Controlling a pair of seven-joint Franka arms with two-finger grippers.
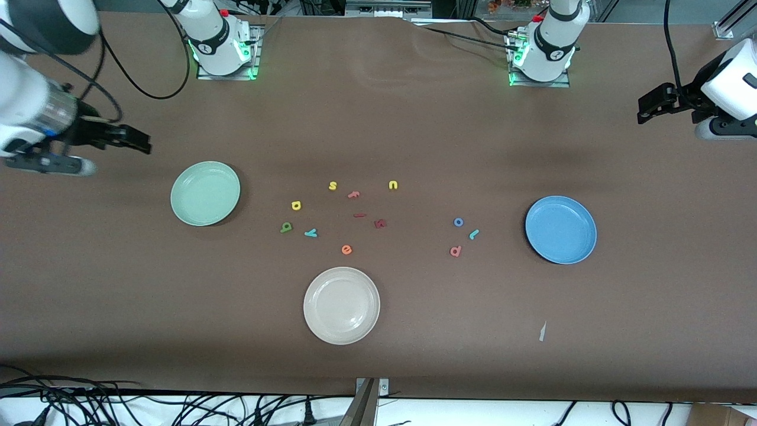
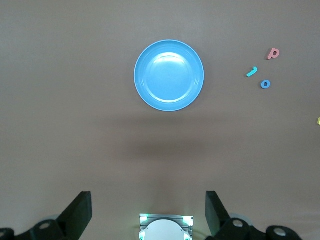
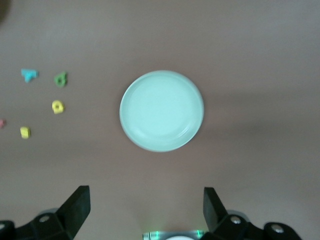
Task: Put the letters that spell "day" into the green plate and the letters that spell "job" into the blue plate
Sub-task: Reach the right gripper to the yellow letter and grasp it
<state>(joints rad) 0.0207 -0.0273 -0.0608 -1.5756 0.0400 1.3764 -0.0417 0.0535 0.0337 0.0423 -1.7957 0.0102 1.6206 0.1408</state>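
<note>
The green plate [image 1: 205, 193] [image 3: 161, 110] lies toward the right arm's end of the table, the blue plate [image 1: 560, 229] [image 2: 169, 75] toward the left arm's end. Beside the green plate lie a yellow round-bowled letter [image 1: 296, 205], a green one [image 1: 286, 227] and a teal "y" [image 1: 310, 232]. Beside the blue plate lie a blue "o" [image 1: 458, 222], a teal "j" [image 1: 474, 234] and a salmon "p" [image 1: 455, 251]. My right gripper [image 1: 139, 141] [image 3: 145, 197] hangs open and empty high over the table's end by the green plate. My left gripper [image 1: 647, 109] [image 2: 148, 202] hangs open and empty by the blue plate's end.
A cream-white plate [image 1: 341, 305] sits nearest the front camera, mid-table. Among the task letters lie a yellow "s" [image 1: 333, 186], a yellow "u" [image 1: 393, 185], an orange "e" [image 1: 346, 249], a salmon letter [image 1: 353, 194] and two dark red ones [image 1: 380, 223].
</note>
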